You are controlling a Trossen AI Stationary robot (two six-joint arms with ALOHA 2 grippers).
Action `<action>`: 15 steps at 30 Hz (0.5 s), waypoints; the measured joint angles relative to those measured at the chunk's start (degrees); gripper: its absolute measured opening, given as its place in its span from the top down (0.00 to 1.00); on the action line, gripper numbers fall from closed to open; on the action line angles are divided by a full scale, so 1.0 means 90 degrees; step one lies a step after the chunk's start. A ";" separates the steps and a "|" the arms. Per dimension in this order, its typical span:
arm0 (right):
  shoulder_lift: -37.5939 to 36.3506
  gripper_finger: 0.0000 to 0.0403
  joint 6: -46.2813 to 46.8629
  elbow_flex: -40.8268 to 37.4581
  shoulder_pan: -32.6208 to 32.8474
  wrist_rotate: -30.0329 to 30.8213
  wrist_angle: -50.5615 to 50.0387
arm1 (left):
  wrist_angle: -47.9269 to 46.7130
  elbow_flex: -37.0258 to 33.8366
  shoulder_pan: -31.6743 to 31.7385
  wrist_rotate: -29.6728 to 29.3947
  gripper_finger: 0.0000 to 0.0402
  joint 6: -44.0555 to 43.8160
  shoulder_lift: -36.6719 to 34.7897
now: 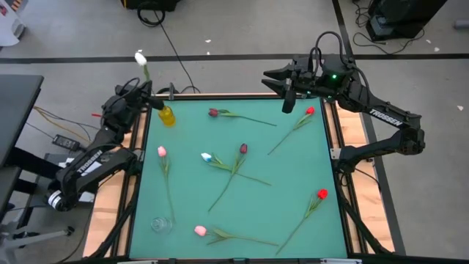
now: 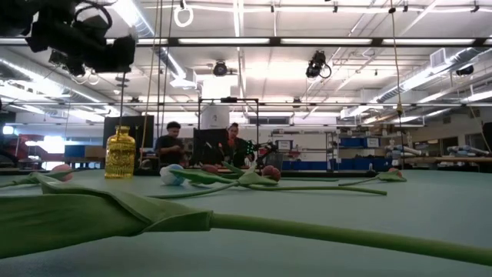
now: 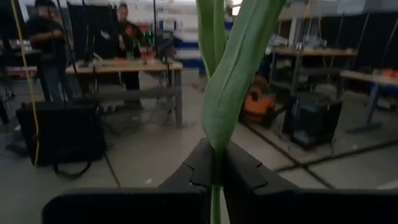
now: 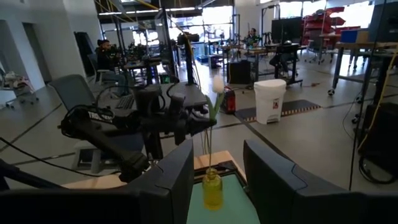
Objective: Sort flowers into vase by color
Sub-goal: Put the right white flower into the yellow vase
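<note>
Placing step: left gripper [image 1: 149, 94], upper left, jaws pinching white tulip [image 1: 141, 59] stem above yellow vase [image 1: 167, 116]. Next: lower stem into neck, release. Right gripper [image 1: 272, 79] waits upper right, jaws spread.

A green mat [image 1: 286, 176] is being shown, with a yellow vase [image 1: 167, 116] and a clear one [image 1: 161, 224]. Tulip heads are being seen in white [image 1: 140, 58], maroon [image 1: 243, 149], red [image 1: 322, 193] and pink [image 1: 161, 152], all green-stemmed.
</note>
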 joint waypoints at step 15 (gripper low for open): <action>0.0000 0.63 0.0002 0.0001 0.0001 0.0000 0.0000 | -0.1366 0.0292 -0.0004 0.0024 0.58 -0.0528 -0.0004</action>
